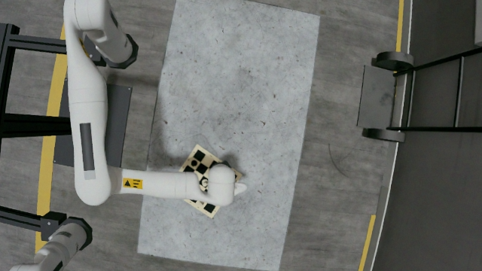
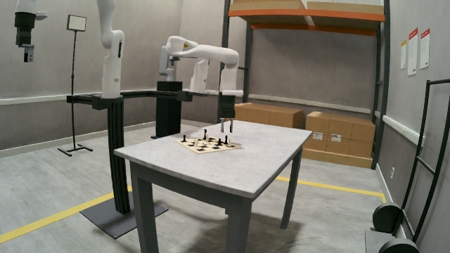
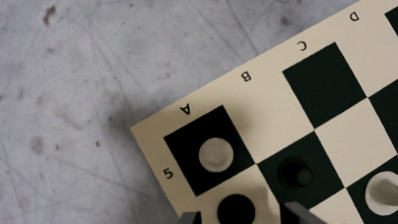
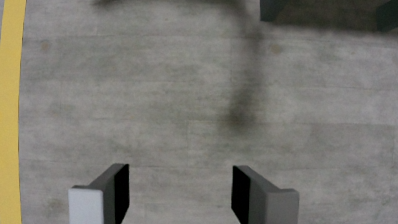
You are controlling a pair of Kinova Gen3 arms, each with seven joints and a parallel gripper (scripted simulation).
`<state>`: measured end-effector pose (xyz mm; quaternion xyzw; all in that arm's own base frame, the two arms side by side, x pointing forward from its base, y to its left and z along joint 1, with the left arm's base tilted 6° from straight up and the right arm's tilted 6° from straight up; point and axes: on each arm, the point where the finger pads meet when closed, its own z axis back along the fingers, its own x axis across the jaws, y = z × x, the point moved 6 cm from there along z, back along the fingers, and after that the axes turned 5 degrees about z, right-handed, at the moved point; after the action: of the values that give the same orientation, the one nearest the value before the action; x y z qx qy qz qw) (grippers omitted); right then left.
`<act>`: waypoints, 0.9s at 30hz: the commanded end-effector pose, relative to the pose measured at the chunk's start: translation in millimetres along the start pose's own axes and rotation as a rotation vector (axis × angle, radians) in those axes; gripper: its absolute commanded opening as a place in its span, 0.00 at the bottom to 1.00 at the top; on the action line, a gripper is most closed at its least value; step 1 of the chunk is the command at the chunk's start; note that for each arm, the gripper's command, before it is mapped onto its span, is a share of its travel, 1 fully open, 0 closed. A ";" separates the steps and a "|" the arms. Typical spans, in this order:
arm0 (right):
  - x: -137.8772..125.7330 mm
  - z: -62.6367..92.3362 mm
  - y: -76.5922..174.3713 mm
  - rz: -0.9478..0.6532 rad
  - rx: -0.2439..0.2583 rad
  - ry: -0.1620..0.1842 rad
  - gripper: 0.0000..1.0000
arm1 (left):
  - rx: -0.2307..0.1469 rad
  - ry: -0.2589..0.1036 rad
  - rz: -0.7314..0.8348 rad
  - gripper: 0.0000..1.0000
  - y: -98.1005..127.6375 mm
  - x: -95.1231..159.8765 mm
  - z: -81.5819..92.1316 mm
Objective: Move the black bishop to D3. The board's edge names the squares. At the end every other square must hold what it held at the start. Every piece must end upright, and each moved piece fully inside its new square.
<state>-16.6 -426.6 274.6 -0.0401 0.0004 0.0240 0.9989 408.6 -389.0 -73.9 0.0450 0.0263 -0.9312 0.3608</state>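
1. Board point(image 1: 210, 214) point(image 2: 199, 152) point(image 3: 272, 107) edge reads A, B, C, D, plus 5.
2. Black bishop's on there somewhere, can't tell which piece.
3. Left gripper point(image 2: 226, 131) point(image 3: 242, 218): partly open, nothing gripped. Right point(image 2: 29, 60) point(image 4: 181, 195): wide open.

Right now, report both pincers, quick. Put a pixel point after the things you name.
Left pincer point(image 2: 226, 131) point(image 3: 240, 220): partly open, holding nothing, above the chessboard point(image 1: 197, 149) point(image 2: 200, 151) point(image 3: 270, 120).
Right pincer point(image 2: 29, 60) point(image 4: 181, 200): wide open, holding nothing, away from the table point(image 1: 241, 94) point(image 2: 225, 169).
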 end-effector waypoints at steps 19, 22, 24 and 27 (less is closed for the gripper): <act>-0.1 0.9 -0.4 0.000 -0.002 0.000 1.00 | 0.002 0.000 0.000 0.73 0.8 0.1 -2.1; -0.1 0.9 -0.4 0.000 -0.002 0.000 1.00 | 0.002 0.000 0.000 0.73 0.8 0.1 -4.0; -0.1 0.9 -0.4 0.000 -0.002 0.000 1.00 | 0.002 0.000 0.000 0.73 0.8 0.1 -6.4; -0.1 0.9 -0.4 0.000 -0.002 0.000 1.00 | 0.002 0.000 0.000 0.73 0.8 0.1 -11.7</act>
<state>-16.6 -426.6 274.6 -0.0401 0.0004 0.0240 0.9989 409.2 -388.3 -83.3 0.0451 0.0262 -0.9312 0.3608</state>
